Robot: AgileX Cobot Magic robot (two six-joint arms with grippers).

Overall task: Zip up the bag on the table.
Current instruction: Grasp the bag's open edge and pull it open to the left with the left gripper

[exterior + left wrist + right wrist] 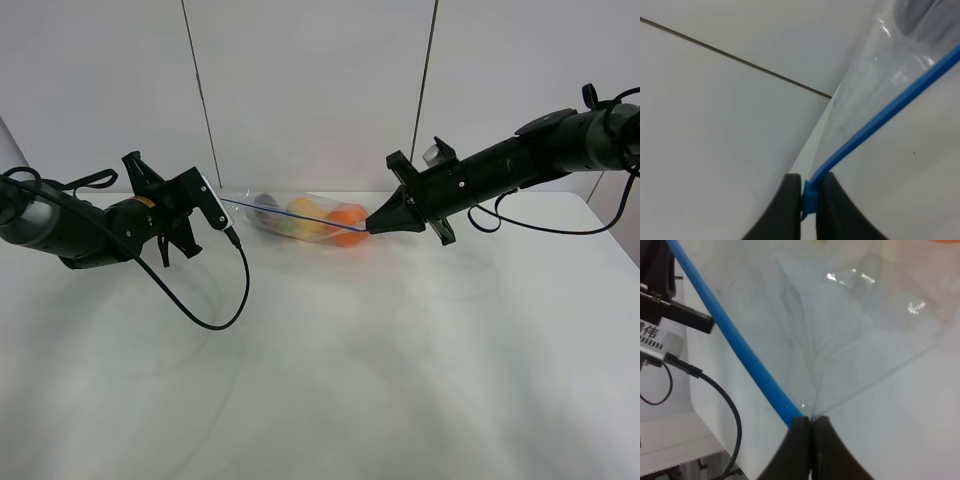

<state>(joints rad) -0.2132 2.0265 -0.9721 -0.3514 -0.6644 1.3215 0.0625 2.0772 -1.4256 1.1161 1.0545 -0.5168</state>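
Note:
The clear plastic bag lies stretched between my two grippers on the white table. A dark eggplant, a yellow pear and an orange show through it. Its blue zipper strip runs taut from gripper to gripper. My left gripper is shut on the left end of the strip, seen pinched between the fingers in the left wrist view. My right gripper is shut on the right end of the strip and the bag's corner.
A black cable loops from the left arm down onto the table. The white back wall has two thin dark seams. The table's right edge lies below the right arm.

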